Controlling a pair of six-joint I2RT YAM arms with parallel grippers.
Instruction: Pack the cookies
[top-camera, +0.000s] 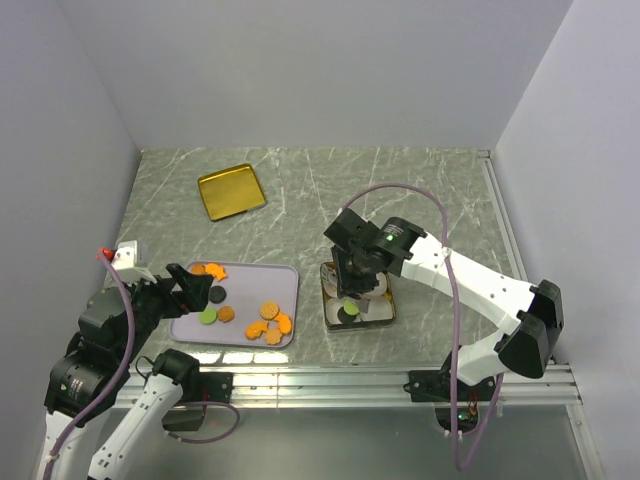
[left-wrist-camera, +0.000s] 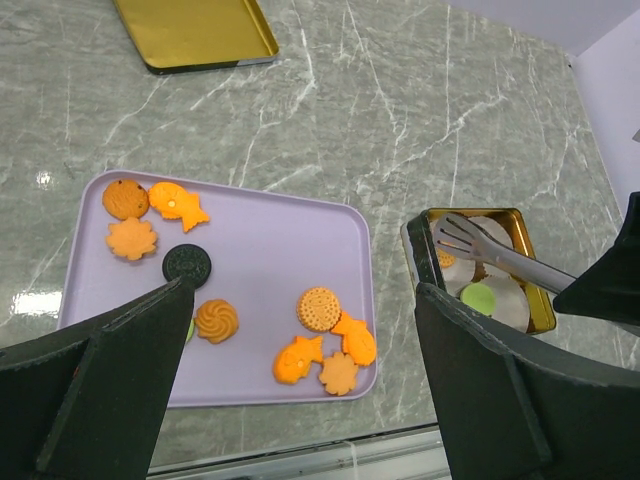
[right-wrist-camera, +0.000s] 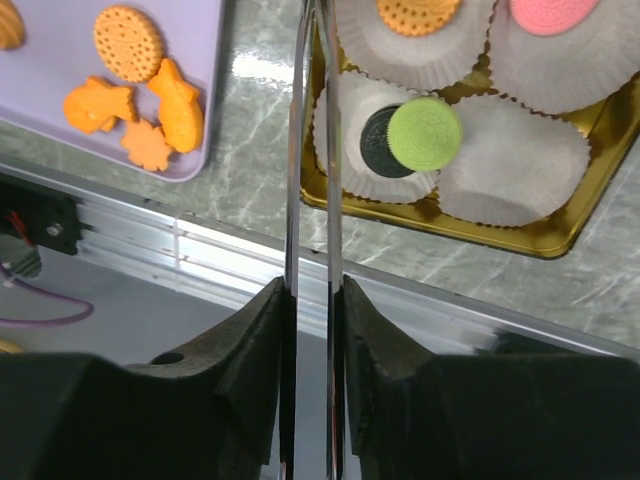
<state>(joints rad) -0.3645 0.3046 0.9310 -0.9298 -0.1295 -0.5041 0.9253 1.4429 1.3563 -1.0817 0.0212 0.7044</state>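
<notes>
Right gripper (top-camera: 358, 285) holding tongs (left-wrist-camera: 500, 255) over the gold tin (top-camera: 388, 316); most cookies (top-camera: 270, 322) lying on the lavender tray (top-camera: 255, 280).

From above, the left gripper (top-camera: 190, 285) is hovering over the tray's near-left end, the tin is sitting just right of the tray, and a gold lid (top-camera: 231, 191) is lying behind the tray. From the left wrist, that gripper's fingers (left-wrist-camera: 120, 380) are standing wide apart above the scattered orange cookies, and the tongs are reaching over the tin. From the right wrist, the right gripper's fingers (right-wrist-camera: 250, 350) are clamping the tongs' handles, the blades staying slightly apart, while a green cookie (right-wrist-camera: 425, 132) is partly covering a black cookie (right-wrist-camera: 375, 140) in a paper cup (right-wrist-camera: 345, 175) inside the tin.
</notes>
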